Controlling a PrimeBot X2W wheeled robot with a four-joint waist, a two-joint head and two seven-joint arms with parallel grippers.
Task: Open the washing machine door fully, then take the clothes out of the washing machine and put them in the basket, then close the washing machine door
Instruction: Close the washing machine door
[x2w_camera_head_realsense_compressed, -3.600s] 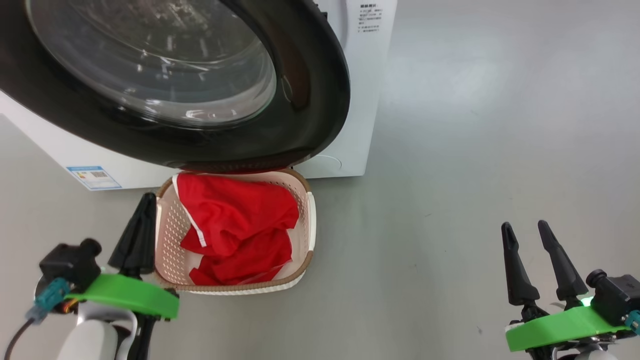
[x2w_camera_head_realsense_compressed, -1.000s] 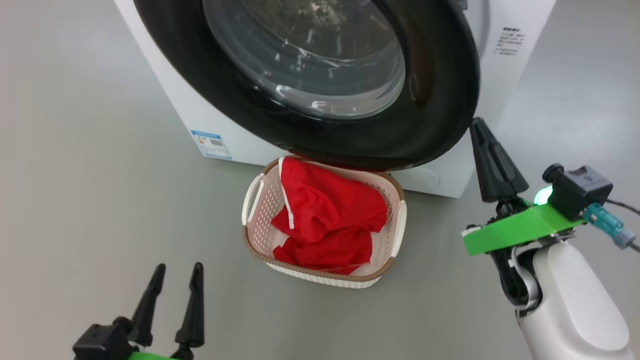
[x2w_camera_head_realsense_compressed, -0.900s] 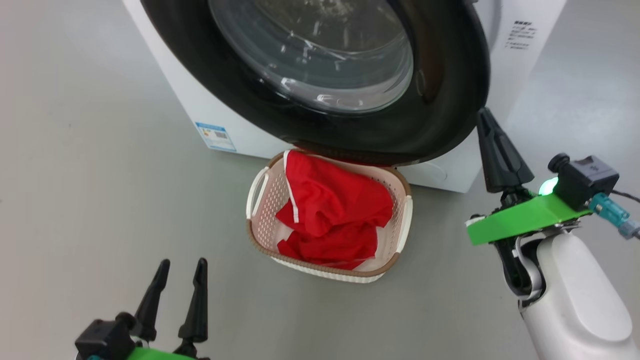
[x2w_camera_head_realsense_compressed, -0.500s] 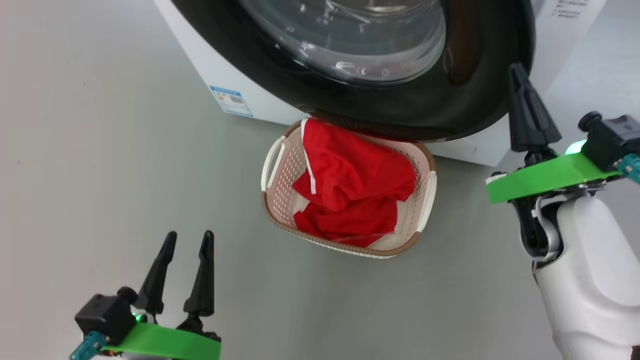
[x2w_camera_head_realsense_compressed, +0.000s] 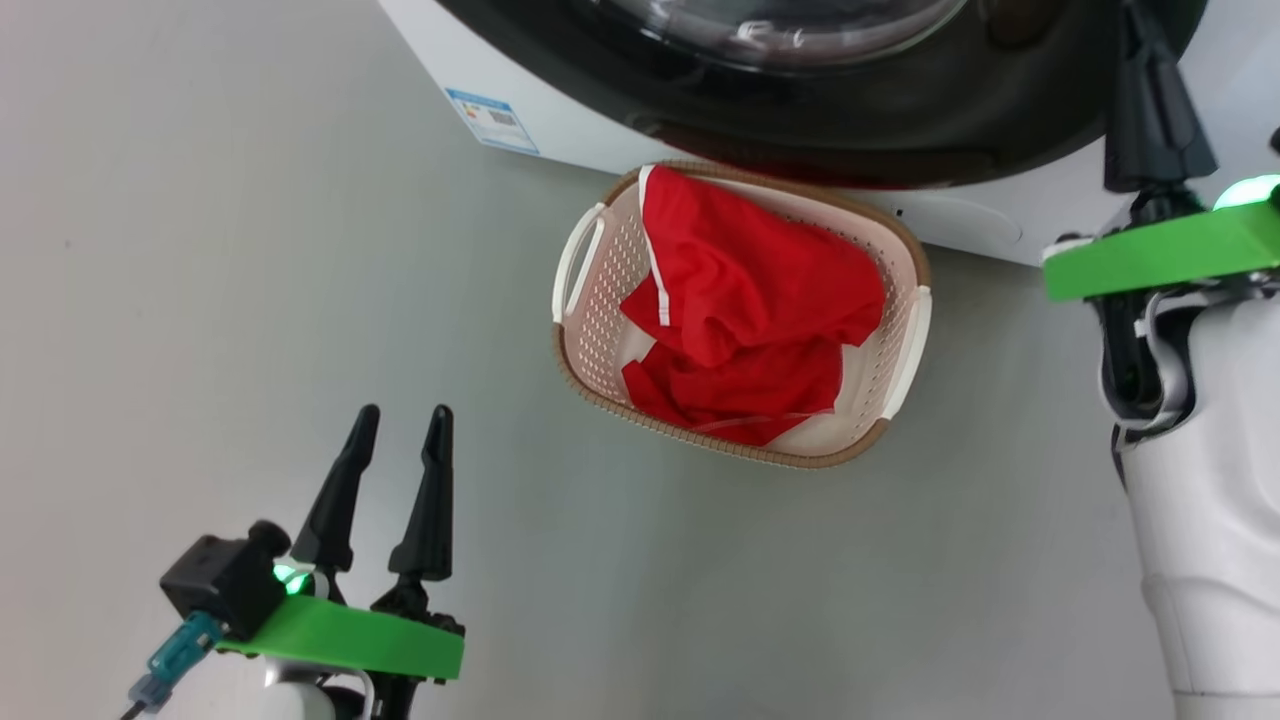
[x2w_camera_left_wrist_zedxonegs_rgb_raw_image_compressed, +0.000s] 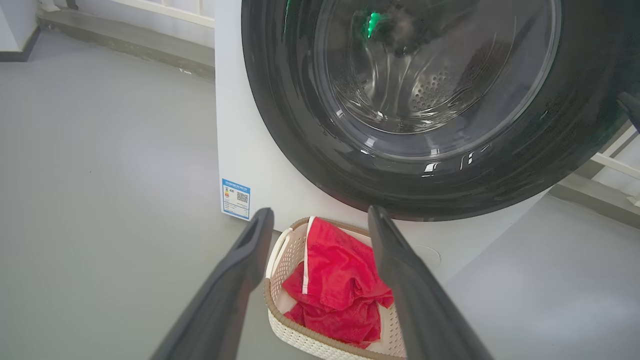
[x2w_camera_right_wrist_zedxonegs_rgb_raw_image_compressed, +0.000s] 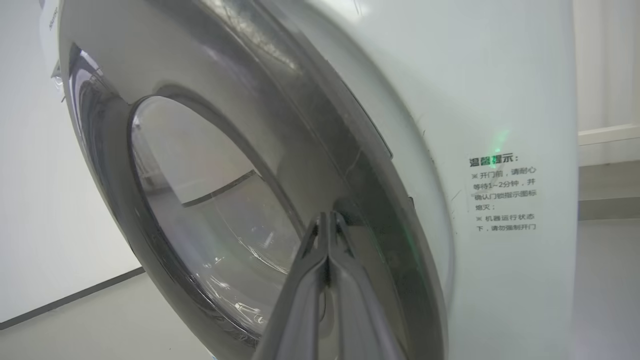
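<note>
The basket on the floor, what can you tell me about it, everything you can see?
The basket is a small cream rectangular tub, plastic by its look, with perforated sides, a brown woven-look rim and a white handle at each end. It stands upright on the grey floor just before the washing machine, its far end beneath the black door. Red clothes with white trim lie heaped inside.

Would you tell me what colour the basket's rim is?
The basket rim is brown, clearest in the head view.
</note>
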